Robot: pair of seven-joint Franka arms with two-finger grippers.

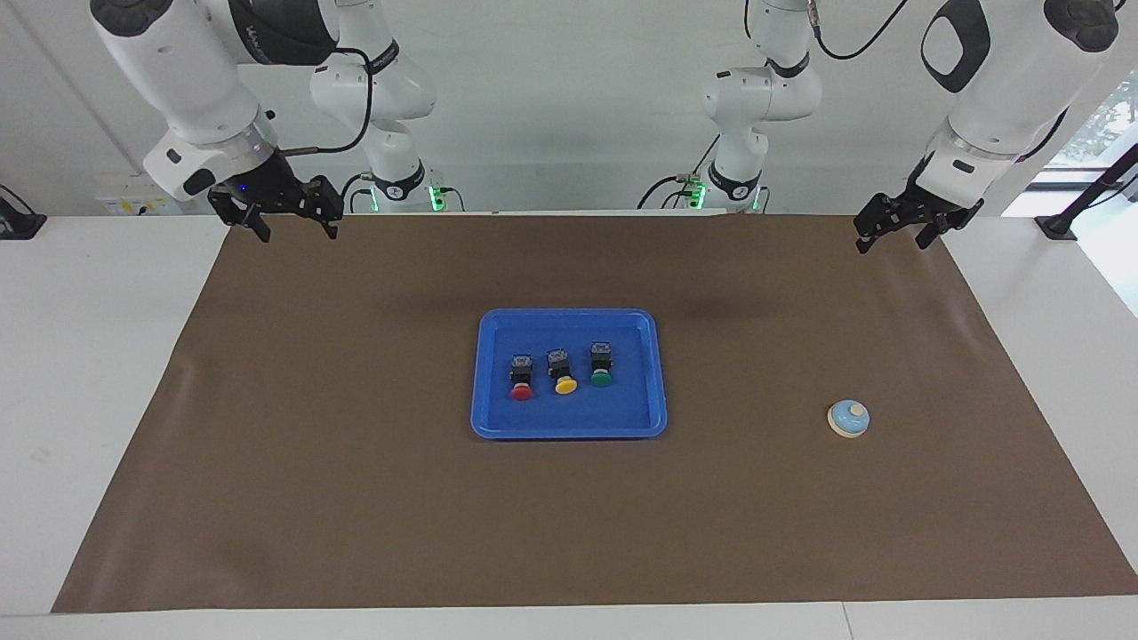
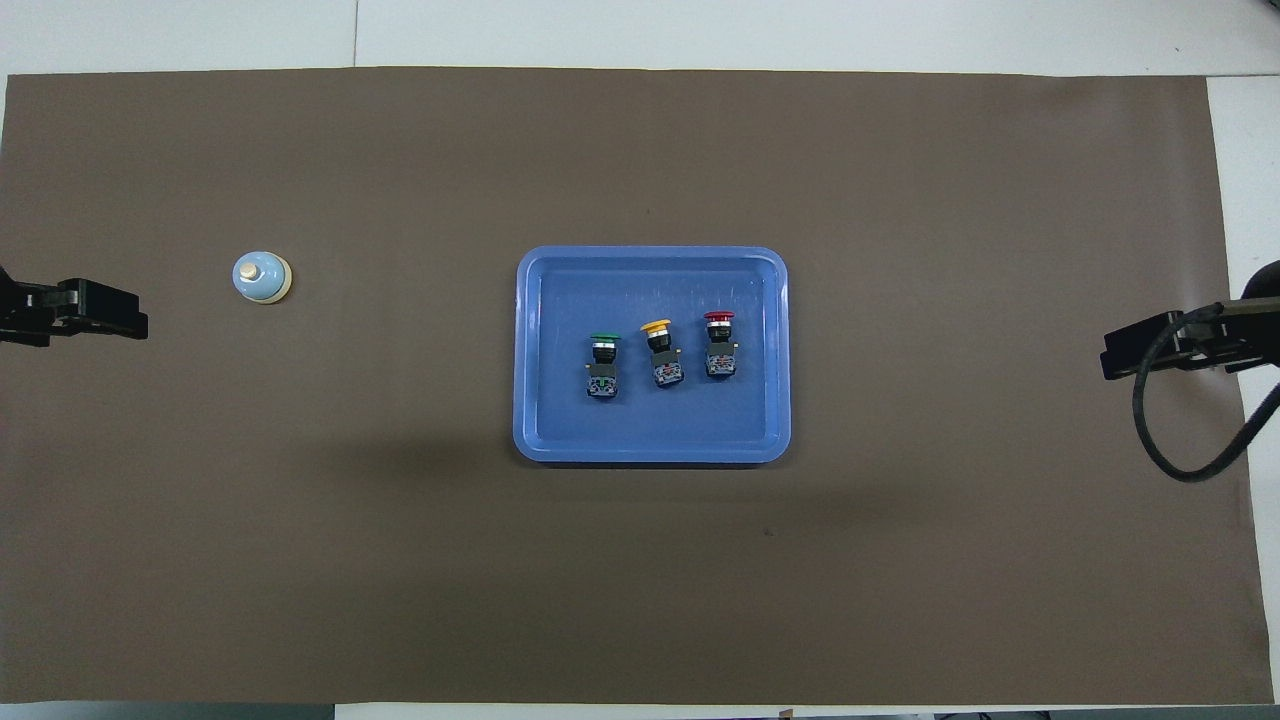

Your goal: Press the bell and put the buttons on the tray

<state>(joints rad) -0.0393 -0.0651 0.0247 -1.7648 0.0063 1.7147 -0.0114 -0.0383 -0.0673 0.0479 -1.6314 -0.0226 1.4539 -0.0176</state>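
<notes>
Blue rounded tray [image 1: 569,427] holds three round-capped buttons [image 1: 560,373].

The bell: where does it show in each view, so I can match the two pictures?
Facing view: the bell sits on the brown mat at the picture's right, lower than the tray.
Overhead view: the bell sits at the picture's left, slightly higher than the tray's middle.
Shared landmark: the tray, holding three buttons; the bell lies toward the left arm's end from it.
</notes>
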